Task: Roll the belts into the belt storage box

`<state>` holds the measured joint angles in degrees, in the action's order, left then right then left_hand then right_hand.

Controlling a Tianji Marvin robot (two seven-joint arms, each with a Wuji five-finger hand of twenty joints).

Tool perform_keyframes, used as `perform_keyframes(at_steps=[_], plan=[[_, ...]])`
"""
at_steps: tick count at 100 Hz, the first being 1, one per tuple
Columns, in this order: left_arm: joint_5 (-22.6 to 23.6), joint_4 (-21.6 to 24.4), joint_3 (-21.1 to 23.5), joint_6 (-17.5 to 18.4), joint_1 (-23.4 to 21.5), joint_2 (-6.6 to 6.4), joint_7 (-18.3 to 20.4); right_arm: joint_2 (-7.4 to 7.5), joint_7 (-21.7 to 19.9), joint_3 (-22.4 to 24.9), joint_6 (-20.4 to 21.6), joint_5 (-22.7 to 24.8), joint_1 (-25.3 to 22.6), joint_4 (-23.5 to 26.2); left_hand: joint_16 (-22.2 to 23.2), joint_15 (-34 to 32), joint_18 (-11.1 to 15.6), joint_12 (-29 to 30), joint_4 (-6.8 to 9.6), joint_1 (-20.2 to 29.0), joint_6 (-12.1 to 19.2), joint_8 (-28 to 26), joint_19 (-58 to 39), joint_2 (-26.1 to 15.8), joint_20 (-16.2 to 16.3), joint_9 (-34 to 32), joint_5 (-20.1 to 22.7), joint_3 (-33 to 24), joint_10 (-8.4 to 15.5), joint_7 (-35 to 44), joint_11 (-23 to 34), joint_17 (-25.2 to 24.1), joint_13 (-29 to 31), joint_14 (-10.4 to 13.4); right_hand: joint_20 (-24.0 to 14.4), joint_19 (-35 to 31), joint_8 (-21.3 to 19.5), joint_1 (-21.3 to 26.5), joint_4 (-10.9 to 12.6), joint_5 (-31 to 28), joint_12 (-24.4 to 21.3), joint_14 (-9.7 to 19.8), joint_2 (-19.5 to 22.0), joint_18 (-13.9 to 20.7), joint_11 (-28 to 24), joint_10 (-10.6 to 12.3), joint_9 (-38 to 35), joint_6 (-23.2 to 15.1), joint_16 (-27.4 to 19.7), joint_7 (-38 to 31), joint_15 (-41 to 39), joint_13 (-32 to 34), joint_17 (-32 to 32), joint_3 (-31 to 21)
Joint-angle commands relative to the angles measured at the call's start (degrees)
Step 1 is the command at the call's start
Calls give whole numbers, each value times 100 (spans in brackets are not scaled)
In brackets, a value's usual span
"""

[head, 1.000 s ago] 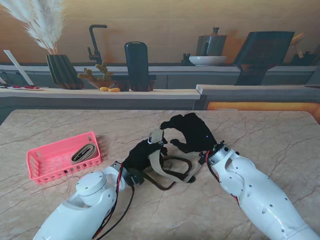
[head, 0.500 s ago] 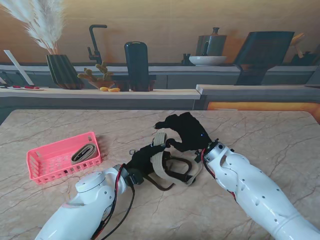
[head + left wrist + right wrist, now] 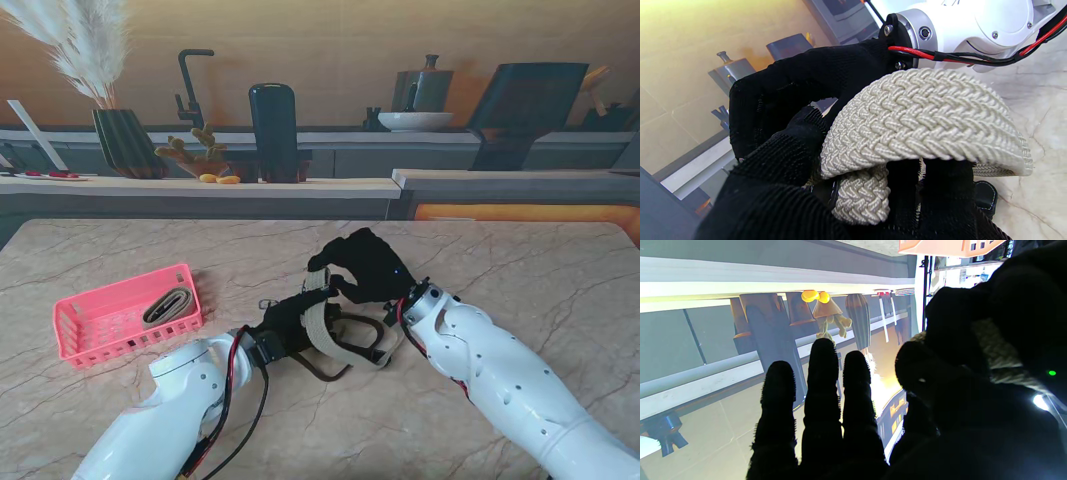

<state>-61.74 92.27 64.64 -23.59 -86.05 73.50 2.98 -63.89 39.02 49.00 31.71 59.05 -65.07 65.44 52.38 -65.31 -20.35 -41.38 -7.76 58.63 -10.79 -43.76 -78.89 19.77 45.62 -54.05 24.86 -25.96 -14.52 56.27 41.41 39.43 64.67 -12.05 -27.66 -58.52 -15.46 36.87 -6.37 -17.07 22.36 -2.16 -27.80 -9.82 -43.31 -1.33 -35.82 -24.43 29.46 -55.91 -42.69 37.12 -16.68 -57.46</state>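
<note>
A cream woven belt (image 3: 322, 322) with a dark leather end lies half coiled at the table's middle. My left hand (image 3: 284, 318) is shut on it, and in the left wrist view the belt (image 3: 923, 123) wraps over my left hand's fingers (image 3: 790, 173). My right hand (image 3: 364, 264) hovers just beyond and pinches the belt's raised end between thumb and index finger. The belt (image 3: 998, 355) shows in that pinch in the right wrist view, where the right hand (image 3: 857, 413) keeps three fingers straight. The pink storage box (image 3: 90, 325) at the left holds one rolled belt (image 3: 166, 306).
The belt's dark leather loop (image 3: 358, 350) trails on the marble between my two arms. A counter ledge (image 3: 200, 186) with a vase, a plant pot and a dark cylinder runs along the table's far side.
My right hand has moved left and a little nearer to me, closing over the belt's raised end. The left hand and the coil have stayed at about the same height over the table.
</note>
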Motion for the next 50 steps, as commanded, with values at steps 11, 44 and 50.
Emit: perform_keyframes(at_steps=[11,44,50], plan=[[-16,22,14,-53,-6,51,36,-59,-47,-182,121,-19,81,-61,-80,-52,-64,77,140,567,154,-21,-17,-431,-62,39,-137,-63,-44,84,266,35,147,161,174,-136,-455,-589,-82,269,-39,94,-354,85,78,-218,475,-134,-12,-41,-20,-29,62,-69],[-143,56,64,-131,-13,74,-164,-75,192,-288,167,27,92,-136,-122,-56,-66,123,122,527,111,32,-5,-444,-98,59,-147,-4,-81,50,307,18,142,152,164,-161,685,-266,-836,-1862,-157,146,101,-33,255,291,-650,-646,-44,-1080,-1,369,-135,811],[-161,72,71,-165,-20,75,-197,-69,215,-293,182,54,91,-128,-178,-54,-80,211,122,529,74,209,4,-560,-136,94,-155,294,-115,-48,343,-49,88,113,192,-181,834,-275,-829,-2341,-232,213,10,-36,385,489,-1336,-463,-62,-1018,24,594,-238,731]])
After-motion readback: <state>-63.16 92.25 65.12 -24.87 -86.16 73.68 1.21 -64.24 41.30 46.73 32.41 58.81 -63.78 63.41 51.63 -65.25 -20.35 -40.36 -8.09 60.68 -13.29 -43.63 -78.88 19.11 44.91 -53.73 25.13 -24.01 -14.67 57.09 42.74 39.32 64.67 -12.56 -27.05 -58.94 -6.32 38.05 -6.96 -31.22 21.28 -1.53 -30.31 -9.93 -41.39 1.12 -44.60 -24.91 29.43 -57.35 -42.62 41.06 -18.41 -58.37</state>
